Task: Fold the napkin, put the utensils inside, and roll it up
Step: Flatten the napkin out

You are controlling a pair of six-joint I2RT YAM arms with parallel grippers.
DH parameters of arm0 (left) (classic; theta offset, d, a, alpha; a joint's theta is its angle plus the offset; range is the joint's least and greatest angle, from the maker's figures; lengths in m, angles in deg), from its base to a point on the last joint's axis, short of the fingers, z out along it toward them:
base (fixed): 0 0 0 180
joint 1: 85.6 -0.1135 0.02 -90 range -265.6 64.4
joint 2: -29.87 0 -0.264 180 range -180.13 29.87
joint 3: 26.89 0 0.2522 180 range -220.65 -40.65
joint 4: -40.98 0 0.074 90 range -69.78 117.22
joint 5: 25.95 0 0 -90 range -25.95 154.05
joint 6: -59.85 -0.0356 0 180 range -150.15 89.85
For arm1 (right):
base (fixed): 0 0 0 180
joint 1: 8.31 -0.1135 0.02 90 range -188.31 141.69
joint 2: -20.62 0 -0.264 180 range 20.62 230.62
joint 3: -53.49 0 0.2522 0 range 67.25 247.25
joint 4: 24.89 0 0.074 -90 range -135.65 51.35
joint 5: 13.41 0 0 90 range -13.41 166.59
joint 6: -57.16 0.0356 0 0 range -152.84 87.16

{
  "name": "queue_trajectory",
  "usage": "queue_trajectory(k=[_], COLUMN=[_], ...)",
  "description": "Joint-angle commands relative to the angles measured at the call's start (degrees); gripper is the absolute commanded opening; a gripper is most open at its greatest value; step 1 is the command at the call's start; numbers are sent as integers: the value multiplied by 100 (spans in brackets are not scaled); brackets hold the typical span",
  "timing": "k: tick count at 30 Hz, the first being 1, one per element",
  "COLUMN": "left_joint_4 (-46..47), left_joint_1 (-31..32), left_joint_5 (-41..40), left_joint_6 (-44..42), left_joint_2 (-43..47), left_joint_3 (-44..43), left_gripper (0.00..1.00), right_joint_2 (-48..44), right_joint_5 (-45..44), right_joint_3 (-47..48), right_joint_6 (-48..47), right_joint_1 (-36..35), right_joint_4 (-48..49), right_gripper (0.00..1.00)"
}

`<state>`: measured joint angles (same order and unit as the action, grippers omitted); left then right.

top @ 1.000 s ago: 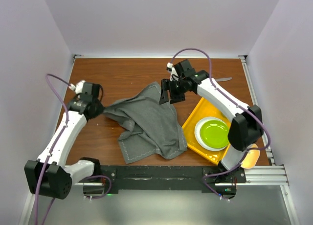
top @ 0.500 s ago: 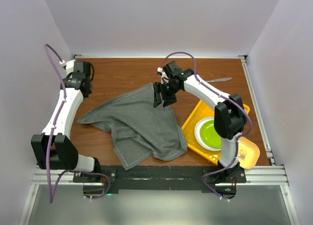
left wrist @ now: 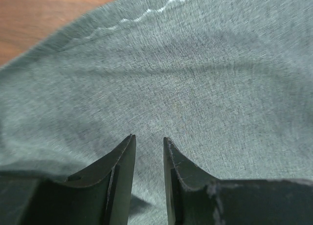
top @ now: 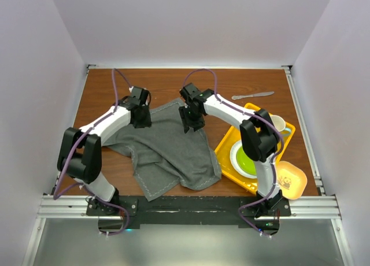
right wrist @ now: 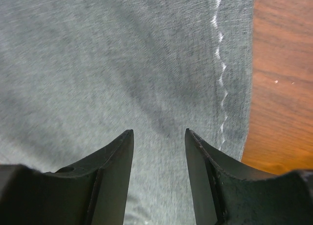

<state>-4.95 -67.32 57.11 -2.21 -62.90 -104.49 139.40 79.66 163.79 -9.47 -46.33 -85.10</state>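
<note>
The dark grey napkin (top: 167, 147) lies rumpled and partly spread on the brown table, its far corner near the middle. My left gripper (top: 141, 119) hovers over the napkin's far left part, jaws a narrow gap apart with nothing between them; the left wrist view shows cloth (left wrist: 195, 78) under the gripper (left wrist: 148, 137). My right gripper (top: 191, 123) is over the napkin's far right edge, open and empty; in the right wrist view the gripper (right wrist: 159, 131) is above the cloth (right wrist: 98, 63), beside its pale stitched edge. One silvery utensil (top: 252, 96) lies at the far right.
A yellow tray (top: 230, 140) at the right holds a green plate (top: 247, 161) and a white mug (top: 277, 122), partly hidden by the right arm. A yellow bowl (top: 288, 181) stands near the front right. Bare wood (right wrist: 283, 63) lies right of the napkin's edge.
The left arm let go of the napkin's left corner, swung away to the far left, then came over the napkin's far left part. The right gripper shifted slightly left and nearer. The napkin spread out flatter.
</note>
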Motion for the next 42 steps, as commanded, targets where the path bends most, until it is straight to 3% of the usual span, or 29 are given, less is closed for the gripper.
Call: queue_trajectory(k=[1,10,21,24,29,30,33,36,37,42], left_joint_4=[501,157,368,448,-96,-236,-282,-273,-264,-124], left_joint_1=[-18,-132,-756,-887,-967,-958,-941,-1063,-1177,-1704], left_joint_5=[202,-290,-352,-606,-1195,-1326,-1380,-1258,-1214,-731], left_joint_6=[-26,123,-210,-377,-728,-738,-720,-720,-729,-869], left_joint_2=[-371,-1278,-1963,-2410,-2852,-2721,-2065,-1230,-1026,64], left_joint_3=[-94,-657,-1227,-1587,-2958,-3055,-2864,-2275,-1961,-818], left_gripper=[34,33,37,39,43,43,44,44,42,39], right_joint_2=[110,716,1665,2129,2851,3122,3126,2433,1952,1411], right_joint_5=[-597,-650,-1194,-1335,-1344,-1248,-1081,-783,-642,139], right_joint_3=[200,586,1350,1929,3448,4174,5084,4221,3981,3566], right_joint_6=[167,106,194,115,132,97,-17,0,-26,-289], right_joint_1=[-39,-48,-30,23,312,391,436,366,331,-99], right_joint_4=[189,392,787,761,376,218,-285,13,92,-451], right_gripper=[50,51,52,52,53,54,59,63,68,74])
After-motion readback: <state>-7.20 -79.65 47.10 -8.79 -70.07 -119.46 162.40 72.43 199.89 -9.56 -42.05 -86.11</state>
